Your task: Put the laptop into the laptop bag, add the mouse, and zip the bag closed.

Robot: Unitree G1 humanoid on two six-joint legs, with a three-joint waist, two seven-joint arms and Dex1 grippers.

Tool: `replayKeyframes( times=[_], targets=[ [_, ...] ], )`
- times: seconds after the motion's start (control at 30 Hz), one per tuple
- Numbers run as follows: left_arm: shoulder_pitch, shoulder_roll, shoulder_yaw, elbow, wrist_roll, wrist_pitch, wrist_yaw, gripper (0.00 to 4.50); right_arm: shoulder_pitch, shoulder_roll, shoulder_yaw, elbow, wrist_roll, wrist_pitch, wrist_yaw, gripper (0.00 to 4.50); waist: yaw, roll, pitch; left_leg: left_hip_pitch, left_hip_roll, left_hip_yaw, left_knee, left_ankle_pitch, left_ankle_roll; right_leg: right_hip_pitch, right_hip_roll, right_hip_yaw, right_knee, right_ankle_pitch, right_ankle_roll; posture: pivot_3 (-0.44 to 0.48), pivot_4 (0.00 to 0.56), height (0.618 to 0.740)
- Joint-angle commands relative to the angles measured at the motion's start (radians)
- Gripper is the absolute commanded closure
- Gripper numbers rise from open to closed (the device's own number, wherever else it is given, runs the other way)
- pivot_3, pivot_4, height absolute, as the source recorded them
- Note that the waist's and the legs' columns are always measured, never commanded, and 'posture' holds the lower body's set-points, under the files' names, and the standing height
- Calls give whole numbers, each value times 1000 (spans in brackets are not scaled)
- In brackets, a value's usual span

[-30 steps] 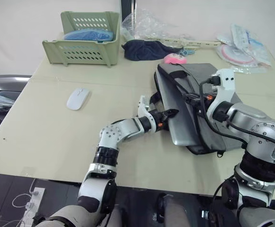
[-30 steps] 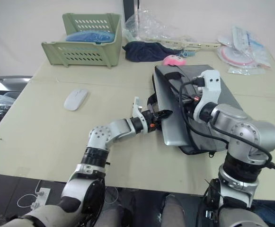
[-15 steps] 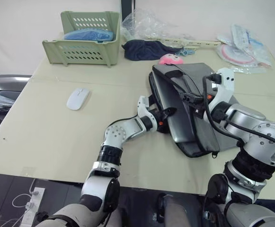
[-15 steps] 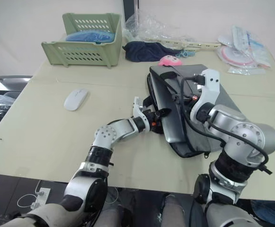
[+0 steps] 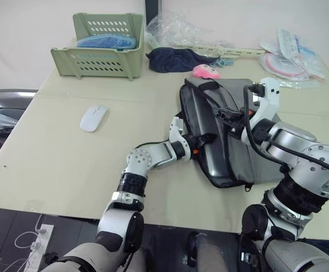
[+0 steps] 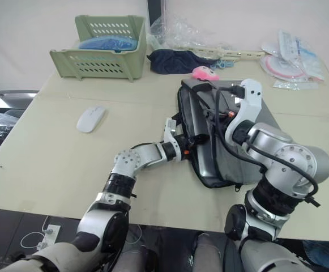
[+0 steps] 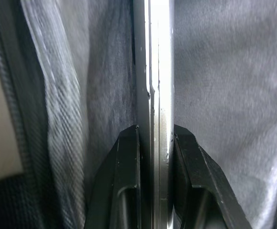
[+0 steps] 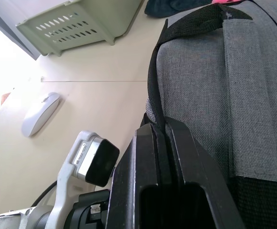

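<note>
The grey laptop bag lies at the table's centre right, its mouth facing my left arm. The silver laptop stands edge-on between the bag's grey walls, most of it inside. My left gripper is shut on the laptop's near edge at the bag's mouth, its black fingers pinching the thin metal. My right gripper is shut on the bag's black upper rim, holding that side up. The white mouse rests on the table, far left of the bag and apart from both grippers.
A green basket with a blue item stands at the back left. A dark cloth, a pink plush toy and plastic packets lie behind the bag. The bag's near corner is close to the table's front edge.
The laptop has slid deeper into the bag with my left gripper following to the right. The bag now covers more of it, and my right gripper has lifted the rim slightly.
</note>
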Motion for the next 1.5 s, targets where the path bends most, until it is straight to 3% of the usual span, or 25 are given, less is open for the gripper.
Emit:
replayKeyframes(
  times=[0.03, 0.17, 0.23, 0.33, 0.5, 0.7, 0.87, 1.1, 1.2, 1.33, 1.5],
  targets=[
    [-67, -155, -12, -65, -35, 25, -76, 4181, -26, 0, -1, -51, 12, 4, 4, 4487, -1, 0, 0, 0, 0, 0, 0, 0, 0, 0, 0, 0, 0, 0, 0, 0, 150, 740],
    [-63, -154, -8, -73, -31, 18, -75, 4181, -25, -2, 1, -50, 8, 3, 7, 4487, -1, 0, 0, 0, 0, 0, 0, 0, 0, 0, 0, 0, 0, 0, 0, 0, 150, 740],
    [-62, -147, -8, -77, -26, 16, -76, 3207, -24, -4, 1, -49, 7, 3, 7, 4500, -1, 0, 0, 0, 0, 0, 0, 0, 0, 0, 0, 0, 0, 0, 0, 0, 150, 740],
    [-55, -118, -5, -95, -25, 32, -88, 2267, -17, -26, 5, -42, 6, -6, 15, 4500, -1, 0, 0, 0, 0, 0, 0, 0, 0, 0, 0, 0, 0, 0, 0, 0, 150, 740],
    [-39, -45, 14, -158, -33, 89, -94, 14, -1, -81, 15, -18, 6, -33, 35, 4500, 0, 0, 0, 0, 0, 0, 0, 0, 0, 0, 0, 0, 0, 0, 0, 0, 150, 740],
    [16, 156, 48, -300, -49, 228, -126, 14, 33, -162, 31, 28, 1, -90, 72, 4500, -1, 0, 0, 0, 0, 0, 0, 0, 0, 0, 0, 0, 0, 0, 0, 0, 150, 740],
    [64, 345, 50, -431, -30, 285, -246, 14, 53, -188, 46, 51, 7, -124, 88, 4500, -7, 1, -1, 1, 0, 0, 0, 0, 0, 0, 0, 0, 0, 0, 0, 0, 150, 740],
    [230, 661, -69, -665, 204, 80, -561, 14, 115, -225, 123, 51, 12, -188, 118, 4500, -12, 2, -1, 3, 0, 0, -2, 0, -1, 0, 0, -1, 2, 0, 0, 0, 150, 740],
    [328, 737, -121, -763, 330, -60, -636, 14, 163, -285, 203, 35, -3, -248, 150, 4500, -12, 2, -1, 3, 0, -1, -2, 0, -1, 0, 0, -1, 2, 0, 0, 0, 150, 740],
    [507, 670, -40, -862, 439, -321, -610, 14, 271, -375, 345, 13, -54, -394, 200, 4500, -8, 2, -1, 2, 1, -1, -2, 0, -1, 0, 0, -1, 0, 0, 0, 0, 150, 740],
    [654, 718, -112, -902, 585, -438, -664, 14, 327, -409, 425, 38, -99, -524, 224, 4500, -5, 2, -1, 1, 2, 1, 0, 0, -2, 0, 0, -2, -2, 0, 0, 0, 150, 740]
  ],
)
